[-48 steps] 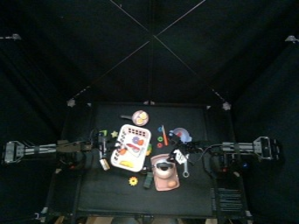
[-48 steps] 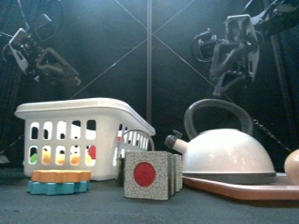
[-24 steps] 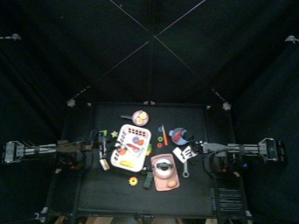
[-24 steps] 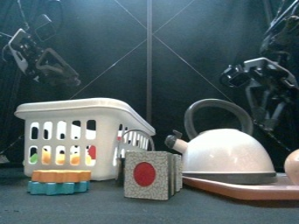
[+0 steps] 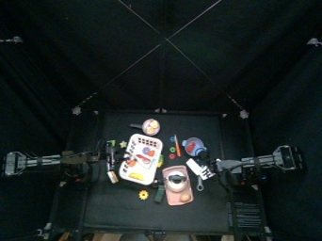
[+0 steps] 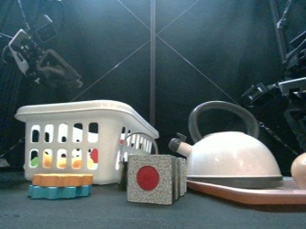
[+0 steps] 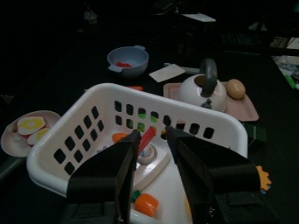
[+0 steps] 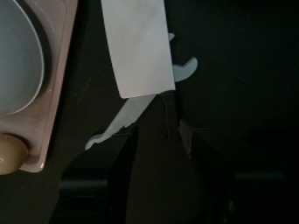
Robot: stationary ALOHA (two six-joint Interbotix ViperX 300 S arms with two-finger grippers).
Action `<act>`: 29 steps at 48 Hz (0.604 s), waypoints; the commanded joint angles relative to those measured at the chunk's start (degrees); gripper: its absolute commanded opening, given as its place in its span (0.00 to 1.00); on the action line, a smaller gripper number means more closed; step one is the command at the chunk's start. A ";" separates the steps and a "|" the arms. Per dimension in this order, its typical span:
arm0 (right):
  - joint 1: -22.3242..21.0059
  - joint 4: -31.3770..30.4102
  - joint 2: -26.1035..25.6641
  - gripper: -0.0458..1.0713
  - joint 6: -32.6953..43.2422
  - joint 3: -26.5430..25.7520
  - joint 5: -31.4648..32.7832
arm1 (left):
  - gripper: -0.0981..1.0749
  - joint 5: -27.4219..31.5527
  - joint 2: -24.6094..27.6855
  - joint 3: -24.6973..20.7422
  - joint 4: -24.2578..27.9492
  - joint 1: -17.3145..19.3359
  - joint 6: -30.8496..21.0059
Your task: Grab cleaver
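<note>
The cleaver (image 5: 201, 170) lies flat on the black table, to the right of the pink tray. It has a broad white blade (image 8: 140, 48) and a black handle (image 8: 126, 118). My right gripper (image 5: 216, 168) comes in from the right and hangs low just over the handle end; in the right wrist view (image 8: 163, 131) its dark shape covers part of the handle. My left gripper (image 7: 158, 144) rests open and empty above the white basket (image 7: 176, 109), at the table's left in the top view (image 5: 112, 160).
A white kettle (image 6: 233, 154) stands on the pink tray (image 5: 178, 196) with a brown egg-shaped thing (image 8: 10, 153). The blue bowl (image 5: 193, 145) sits behind the cleaver, and a pan with two egg (image 5: 152, 126) pieces is at the back. A red-dot cube (image 6: 152, 178) and an orange gear (image 6: 63, 181) stand at the front.
My right arm has swung from above the kettle out to the right and lower, ending over the cleaver. The left arm has not moved.
</note>
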 commanded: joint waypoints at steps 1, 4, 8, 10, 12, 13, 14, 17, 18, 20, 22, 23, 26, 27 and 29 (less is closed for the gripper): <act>0.18 -0.09 0.70 0.76 0.00 0.00 -1.49 | 0.71 -0.18 0.09 -0.70 -0.09 -0.09 -0.09; 0.18 -0.09 1.49 0.76 0.00 0.62 -2.02 | 0.71 -0.26 0.09 -0.70 -0.09 -0.09 -0.09; 0.09 -0.09 2.90 0.76 0.00 1.14 -2.64 | 0.71 -0.26 0.09 -0.70 -0.09 -0.09 -0.09; 0.18 -0.09 3.60 0.76 0.00 1.32 -2.90 | 0.71 -0.18 0.09 -0.70 -0.09 -0.09 -0.09; 0.18 -0.09 4.48 0.76 0.00 1.49 -3.08 | 0.71 -0.26 0.09 -0.70 -0.09 -0.09 -0.09; 0.18 -0.09 4.83 0.76 0.00 1.41 -3.16 | 0.71 -0.18 0.09 -0.70 -0.09 -0.09 -0.09; 0.18 -0.09 5.10 0.76 -0.09 1.49 -3.16 | 0.71 -0.18 0.09 -0.70 -0.09 0.00 -0.09; 0.26 -0.18 6.24 0.76 -0.09 1.41 -3.16 | 0.71 -0.18 0.09 -0.62 -0.09 -0.09 -0.09; 0.18 -0.26 6.50 0.76 -0.09 1.41 -3.25 | 0.71 -0.18 0.09 -0.70 -0.09 -0.09 -0.09; 0.18 -0.26 7.03 0.76 -0.09 1.49 -3.25 | 0.71 -0.26 0.09 -0.70 -0.09 -0.09 -0.09; 0.18 -0.44 7.56 0.76 -0.09 1.49 -3.34 | 0.71 -0.26 0.09 -0.62 -0.09 -0.09 -0.09; 0.18 -0.53 7.82 0.76 0.00 1.49 -3.34 | 0.71 -0.26 0.09 -0.70 -0.09 -0.09 -0.09; 0.18 -0.53 8.61 0.76 -0.09 1.58 -3.34 | 0.71 -0.18 0.09 -0.62 -0.09 -0.09 -0.09; 0.18 -0.53 8.96 0.76 -0.09 1.58 -3.25 | 0.71 -0.26 0.09 -0.62 -0.09 -0.09 -0.09; 0.26 -0.44 9.40 0.76 -0.18 1.58 -3.34 | 0.71 -0.18 0.09 -0.70 -0.09 -0.09 -0.09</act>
